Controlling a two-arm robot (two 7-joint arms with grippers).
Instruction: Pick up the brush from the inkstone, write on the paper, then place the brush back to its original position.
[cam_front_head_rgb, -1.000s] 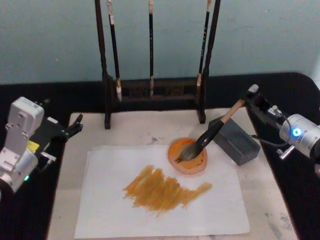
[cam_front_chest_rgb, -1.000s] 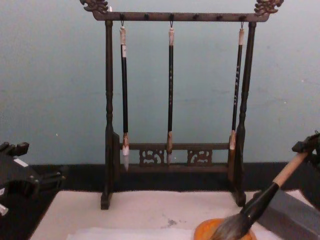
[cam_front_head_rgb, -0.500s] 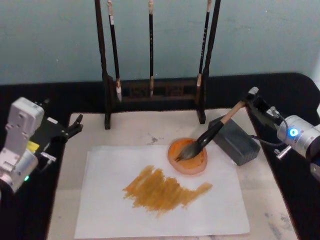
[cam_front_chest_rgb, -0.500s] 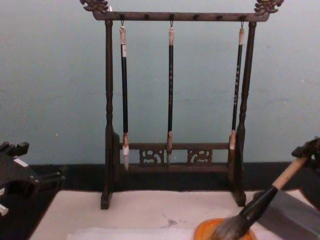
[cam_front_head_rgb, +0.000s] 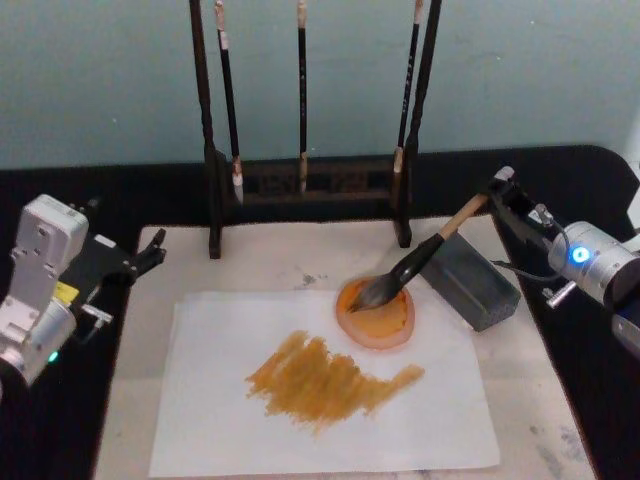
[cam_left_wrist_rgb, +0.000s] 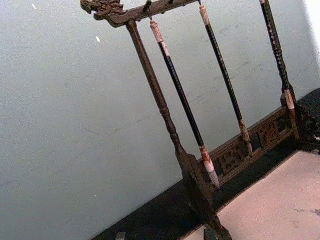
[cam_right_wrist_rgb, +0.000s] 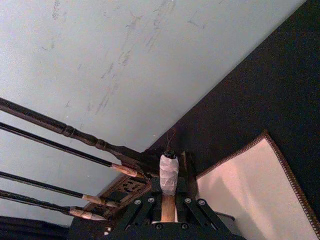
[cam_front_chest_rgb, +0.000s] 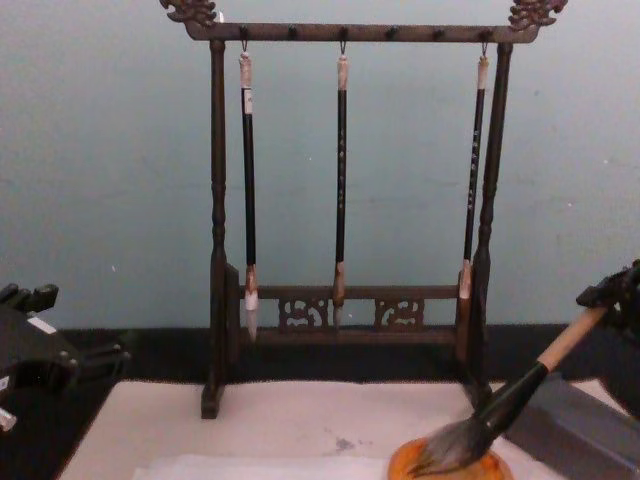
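Observation:
The brush (cam_front_head_rgb: 425, 255) slants down from my right gripper (cam_front_head_rgb: 497, 192), which is shut on the top of its tan handle. Its dark tuft (cam_front_head_rgb: 368, 293) rests on the far rim of the orange inkstone (cam_front_head_rgb: 385, 325). The white paper (cam_front_head_rgb: 220, 410) lies flat in front of the dish and carries broad orange-brown strokes (cam_front_head_rgb: 325, 378). From the chest, the brush (cam_front_chest_rgb: 520, 395) angles down into the inkstone (cam_front_chest_rgb: 480, 470) with the right gripper (cam_front_chest_rgb: 612, 295) at the right edge. The right wrist view looks along the handle's whitish end (cam_right_wrist_rgb: 169, 174), clamped between the fingers (cam_right_wrist_rgb: 145, 212). My left gripper (cam_front_head_rgb: 150, 252) is parked at the left, open.
A dark wooden rack (cam_front_head_rgb: 305, 185) holding three thin black-handled brushes stands at the back of the mat (cam_front_head_rgb: 270, 250). A grey rectangular block (cam_front_head_rgb: 470, 283) lies right of the inkstone, under the brush handle. Black cloth borders the mat on both sides.
The right gripper has shifted slightly back, drawing the tuft from the middle of the inkstone toward its far-left rim. The left arm has not moved.

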